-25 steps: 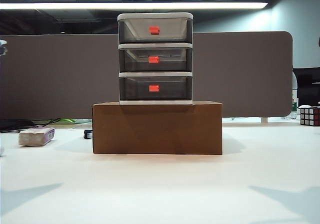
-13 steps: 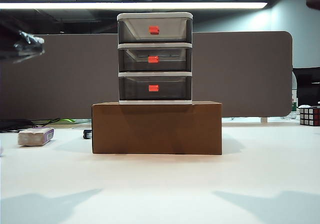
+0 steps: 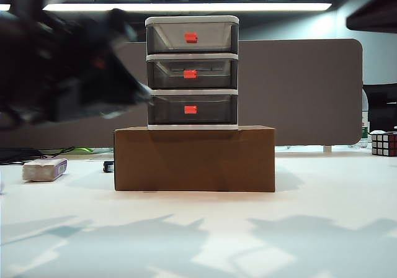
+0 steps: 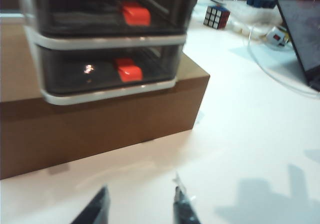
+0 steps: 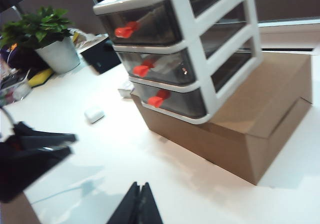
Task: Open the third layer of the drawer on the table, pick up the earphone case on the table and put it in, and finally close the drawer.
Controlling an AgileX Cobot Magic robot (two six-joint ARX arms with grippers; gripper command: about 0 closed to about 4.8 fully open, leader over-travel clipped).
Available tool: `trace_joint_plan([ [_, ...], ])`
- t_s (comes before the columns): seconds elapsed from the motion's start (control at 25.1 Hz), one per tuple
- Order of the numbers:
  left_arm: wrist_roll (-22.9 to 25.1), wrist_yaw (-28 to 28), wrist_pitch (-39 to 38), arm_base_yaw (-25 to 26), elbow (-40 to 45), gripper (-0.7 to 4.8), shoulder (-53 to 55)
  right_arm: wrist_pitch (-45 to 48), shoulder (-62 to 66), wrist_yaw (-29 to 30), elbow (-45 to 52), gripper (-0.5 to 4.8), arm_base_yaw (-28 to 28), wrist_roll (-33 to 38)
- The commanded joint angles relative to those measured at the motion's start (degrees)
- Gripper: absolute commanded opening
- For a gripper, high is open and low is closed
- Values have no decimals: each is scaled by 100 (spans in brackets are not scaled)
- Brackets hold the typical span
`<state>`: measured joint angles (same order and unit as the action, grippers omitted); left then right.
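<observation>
Entering the exterior view within the last second, my left arm now fills its upper left as a dark blur, level with the drawer (image 3: 192,72), where only ceiling and partition stood before. In the left wrist view my left gripper (image 4: 138,209) hangs over the table (image 3: 322,228) in front of the cardboard box (image 3: 195,159), its fingertips (image 4: 98,206) parted with bare tabletop between them and nothing held. My right gripper (image 5: 136,206) hangs above the table off the unit's front corner, its jaws pressed together and empty; in the exterior view that arm is only a dark edge at the upper right corner.

All three drawers sit flush in the white frame. The third layer (image 3: 192,110), lowest of the three, shows its red-orange handle (image 4: 129,70) facing my left gripper but well apart from it. The earphone case (image 5: 94,114) lies on the table to one side of the box, untouched. The white-and-purple block (image 3: 44,169) and the Rubik's cube (image 3: 384,143) rest at the table's far sides.

Reading: both arms have just begun their approach; no step of the task is yet done, and the lowest handle appears to be the left gripper's first target.
</observation>
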<state>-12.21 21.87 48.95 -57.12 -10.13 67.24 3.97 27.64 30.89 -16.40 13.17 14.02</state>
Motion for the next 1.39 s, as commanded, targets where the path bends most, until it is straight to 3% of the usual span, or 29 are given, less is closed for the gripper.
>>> trace_joint_plan([
  [0.04,17,-15,682,11,-302,152,575,273,393,153,-254,-6,87,-70],
  [0.12,24,-22,785,15,-452,151,852,1082,651,442,-271,-6,144,-9],
  [0.28,-66,-63,776,13,-822,152,1320,2118,1001,354,-321,-6,162,111],
  [0.44,31,262,745,7,-1534,152,1971,1989,1823,400,-402,-6,192,103],
  [0.48,146,726,664,2,-1722,152,2149,1987,2057,389,-413,-6,278,90],
  [0.64,345,1711,599,4,-2057,152,2544,1980,2907,374,-614,-6,455,-293],
  [0.84,424,1871,601,11,-2385,152,2973,1985,3895,374,-1108,-6,745,-553],
  [1.04,428,2594,601,-26,-2691,152,3359,1985,4518,369,-1602,-6,1014,-732],
  [1.39,341,2347,673,66,-2876,152,3427,2050,4638,330,-1674,-6,1027,-964],
])
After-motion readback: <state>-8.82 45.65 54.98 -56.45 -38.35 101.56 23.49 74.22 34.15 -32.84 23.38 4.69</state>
